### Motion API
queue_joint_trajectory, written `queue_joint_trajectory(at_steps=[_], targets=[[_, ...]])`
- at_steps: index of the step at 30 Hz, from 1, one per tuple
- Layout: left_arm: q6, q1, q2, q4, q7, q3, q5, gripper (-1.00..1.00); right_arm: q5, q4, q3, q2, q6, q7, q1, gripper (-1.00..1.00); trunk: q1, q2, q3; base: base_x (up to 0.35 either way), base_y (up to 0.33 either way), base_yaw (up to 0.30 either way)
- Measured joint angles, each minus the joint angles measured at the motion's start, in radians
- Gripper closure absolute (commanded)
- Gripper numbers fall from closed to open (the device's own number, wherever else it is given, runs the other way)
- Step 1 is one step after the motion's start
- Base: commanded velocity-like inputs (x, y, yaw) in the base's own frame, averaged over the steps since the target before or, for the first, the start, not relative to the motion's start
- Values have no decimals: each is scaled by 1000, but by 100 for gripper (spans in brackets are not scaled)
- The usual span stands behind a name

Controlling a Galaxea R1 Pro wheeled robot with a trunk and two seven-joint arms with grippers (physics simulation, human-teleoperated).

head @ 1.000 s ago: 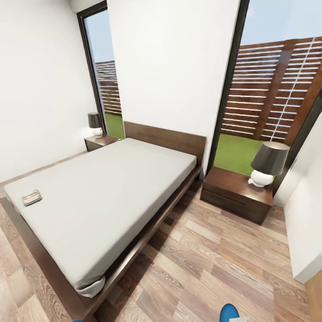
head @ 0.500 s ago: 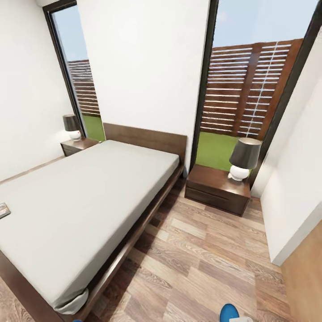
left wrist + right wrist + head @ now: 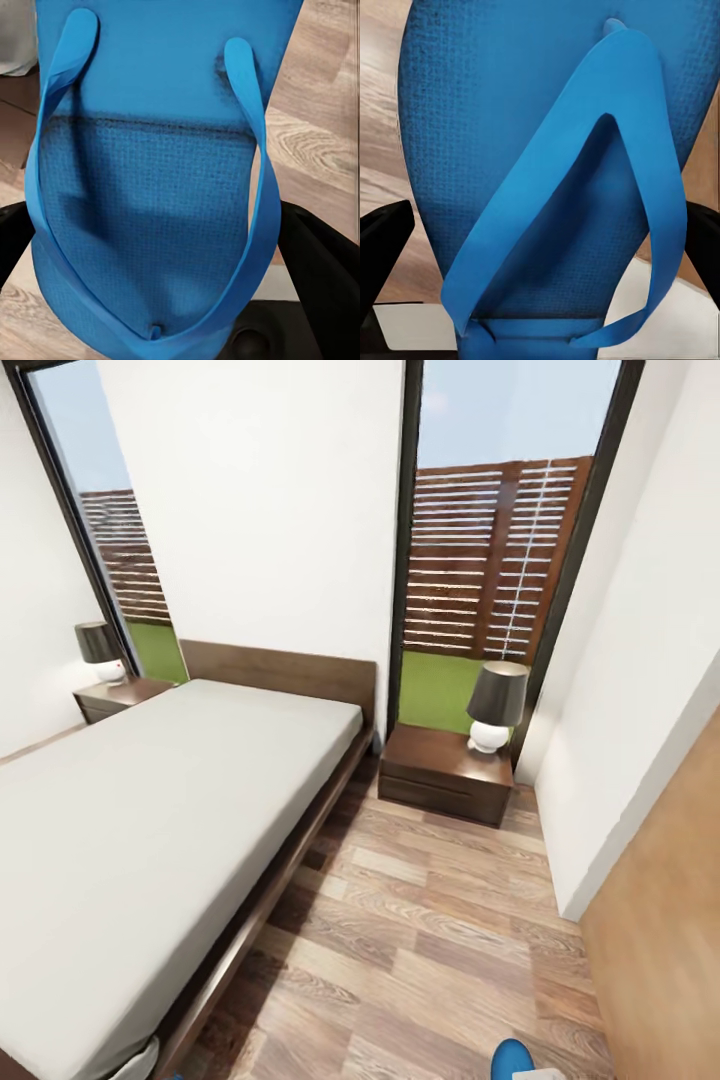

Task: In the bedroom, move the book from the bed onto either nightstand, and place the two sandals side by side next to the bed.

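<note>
A white-bodied table lamp with a dark grey shade [image 3: 495, 706] stands at about one o'clock, before green grass [image 3: 435, 688] and a brown slatted fence [image 3: 490, 560]. A matching dark-shaded lamp [image 3: 101, 650] sits at ten o'clock.

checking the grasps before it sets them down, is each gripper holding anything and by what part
Each holds a blue sandal. The left gripper and the right gripper each flank a sandal at its strapped middle; the contact itself is hidden.

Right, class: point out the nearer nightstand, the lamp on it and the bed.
nightstand [image 3: 440, 760], head view, on its dark wooden top.
lamp [image 3: 497, 695], head view, on its dark shade.
bed [image 3: 150, 800], head view, on the bare grey mattress.
</note>
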State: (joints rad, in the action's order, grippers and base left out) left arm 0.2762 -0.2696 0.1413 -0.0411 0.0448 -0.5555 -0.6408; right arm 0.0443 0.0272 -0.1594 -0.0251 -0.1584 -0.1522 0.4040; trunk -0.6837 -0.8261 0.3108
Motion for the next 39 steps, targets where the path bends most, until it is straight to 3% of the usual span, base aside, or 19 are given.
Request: queue_joint_trajectory(at_steps=[15, 25, 29, 39], targets=[[-10, 0, -1, 0, 3, -30, 3, 100, 0, -2, 0, 0, 0, 2, 0, 100, 0, 0, 0, 0, 0, -138], [-118, 0, -16, -4, 29, -29, 2, 100, -1, -46, 1, 0, 1, 9, -31, 100, 0, 0, 0, 0, 0, -4], [-156, 0, -38, -3, 26, -30, 1, 100, -1, -51, 0, 1, 2, 9, -33, 100, 0, 0, 0, 0, 0, 0], [-178, 0, -52, -1, 18, -29, -2, 100, 0, -58, 1, 1, 3, 8, -34, 100, 0, 0, 0, 46, 0, 0]])
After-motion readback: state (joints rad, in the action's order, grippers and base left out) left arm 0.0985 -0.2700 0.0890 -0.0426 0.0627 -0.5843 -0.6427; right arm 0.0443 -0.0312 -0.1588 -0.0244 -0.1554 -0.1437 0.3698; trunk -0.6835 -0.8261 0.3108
